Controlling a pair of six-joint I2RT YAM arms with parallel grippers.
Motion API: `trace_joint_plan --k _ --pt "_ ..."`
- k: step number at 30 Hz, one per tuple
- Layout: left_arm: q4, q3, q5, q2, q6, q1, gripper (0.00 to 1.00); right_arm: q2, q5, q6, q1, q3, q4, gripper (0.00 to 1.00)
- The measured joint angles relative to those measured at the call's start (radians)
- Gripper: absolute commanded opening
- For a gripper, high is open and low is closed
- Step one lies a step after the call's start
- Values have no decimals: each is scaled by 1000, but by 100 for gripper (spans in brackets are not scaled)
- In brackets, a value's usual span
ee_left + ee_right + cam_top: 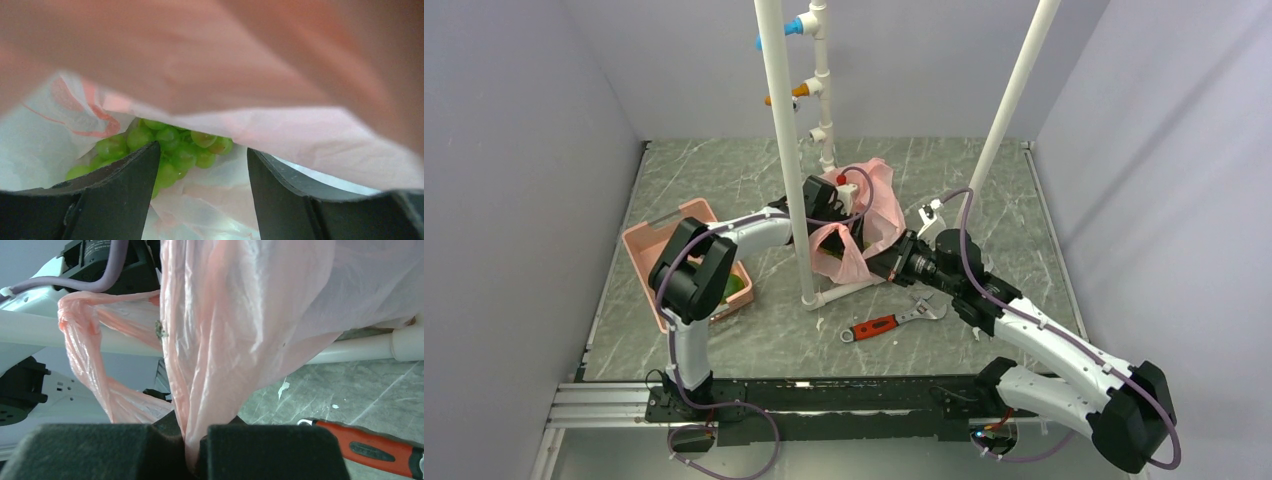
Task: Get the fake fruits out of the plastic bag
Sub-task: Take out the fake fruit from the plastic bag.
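The pink plastic bag lies near the table's middle, by the white pipe frame. My left gripper is inside the bag's mouth, open and empty; in the left wrist view its fingers frame a bunch of green fake grapes lying on the bag's inner film. The grapes touch the left finger's tip. My right gripper is shut on a gathered fold of the bag, pinched between its pads. Something green shows in the pink basket.
White pipe frame stands upright right in front of the bag, with a base pipe. A red-handled wrench lies near it, also in the right wrist view. The rigid pink basket sits at left.
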Motion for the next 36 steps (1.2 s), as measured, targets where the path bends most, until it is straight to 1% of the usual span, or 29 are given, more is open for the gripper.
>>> trace_joint_plan --k 2,7,13,19,22,25,27,30,32,36 --pt "-6 7 0 4 3 -5 80 -10 -1 -2 0 0 -1 0" --pt "-20 35 -18 18 11 -29 80 -23 -1 -7 -1 0 -13 0" --pt "-38 68 -53 56 27 -45 72 -31 -4 -7 -9 0 -19 0" --pt "-45 92 -76 85 26 -55 70 -40 -4 -7 -19 0 -21 0" --pt "-46 92 -87 85 24 -60 60 -42 -3 -10 -21 -1 -23 0" --pt "-50 92 -95 85 19 -61 41 -45 0 -15 -24 -3 -25 0" --pt "-60 92 -96 85 16 -61 32 -48 1 -18 -27 -6 -24 0" --pt "-66 92 -98 84 18 -63 21 -51 1 -18 -31 -16 -24 0" --pt "-69 90 -102 79 18 -63 12 -51 1 -18 -34 -20 -24 0" --pt "-77 81 -113 59 16 -64 6 -50 1 -19 -36 -24 -23 0"
